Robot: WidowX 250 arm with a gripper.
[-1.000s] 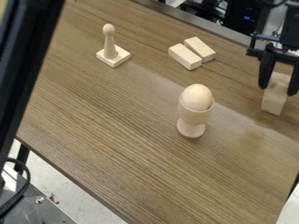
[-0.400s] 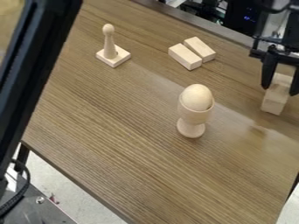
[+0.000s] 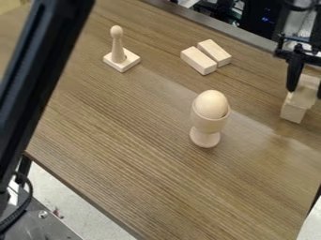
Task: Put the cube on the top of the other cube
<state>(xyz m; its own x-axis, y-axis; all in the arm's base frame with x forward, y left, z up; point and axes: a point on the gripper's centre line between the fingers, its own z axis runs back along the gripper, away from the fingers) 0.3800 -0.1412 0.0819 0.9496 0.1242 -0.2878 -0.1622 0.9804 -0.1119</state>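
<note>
Cube [image 3: 305, 89] pinched in the black gripper [image 3: 305, 93] stood over the lower cube [image 3: 293, 111], the stack apparently nearly made, with squaring up and release left.

My gripper [image 3: 306, 93] hangs pointing down, its fingers [image 3: 294, 72] parted only by what they clasp. Across my view, well apart from it, I see a long black arm link [image 3: 42, 65] slanting steeply.
</note>
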